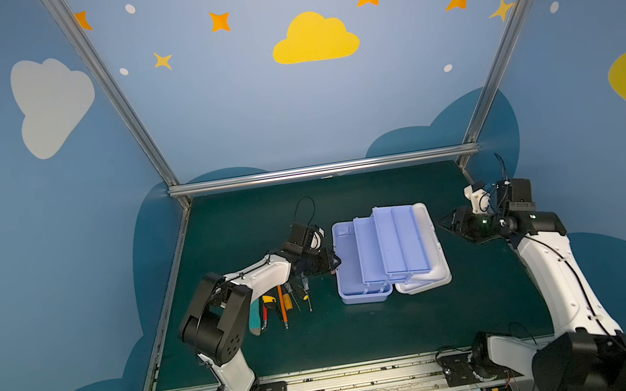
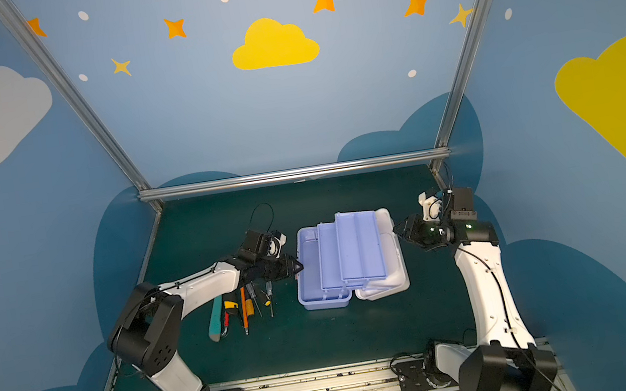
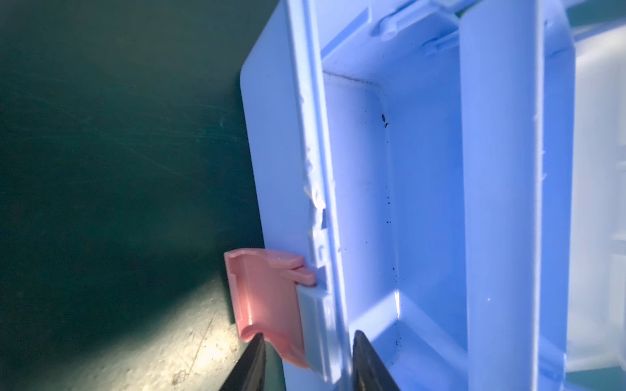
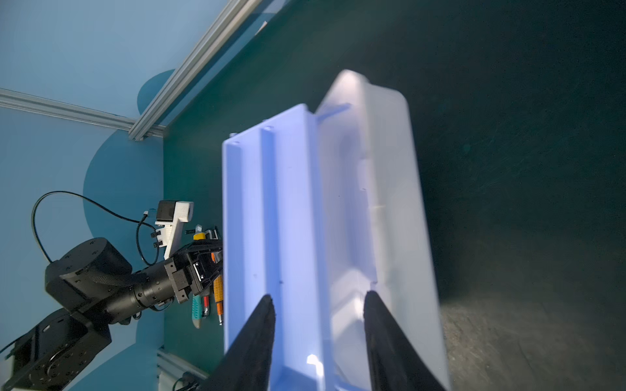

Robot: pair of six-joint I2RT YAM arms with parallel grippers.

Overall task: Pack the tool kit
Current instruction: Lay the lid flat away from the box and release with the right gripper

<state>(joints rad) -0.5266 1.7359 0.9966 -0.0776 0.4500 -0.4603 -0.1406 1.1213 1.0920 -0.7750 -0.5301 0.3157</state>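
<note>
The tool kit [image 1: 389, 252] [image 2: 350, 258] lies open mid-table, its lavender trays fanned out stepwise over the white lid [image 1: 433, 237]. My left gripper [image 1: 336, 261] [image 2: 299, 266] is at the case's left wall. In the left wrist view its jaws [image 3: 309, 334] straddle that wall, one finger against the pink latch [image 3: 267, 294] and one inside the case, open around it. My right gripper [image 1: 443, 223] [image 2: 396, 229] hovers just off the lid's right edge, open [image 4: 318, 296] with nothing held. Several hand tools [image 1: 281, 302] [image 2: 243, 305], among them a teal knife [image 1: 255, 318], lie left of the case.
The tools lie in a row under my left forearm [image 1: 256, 276]. An aluminium frame rail [image 1: 320, 170] runs along the back of the green mat [image 1: 365, 331], and the arm bases sit on the front rail [image 1: 351, 380].
</note>
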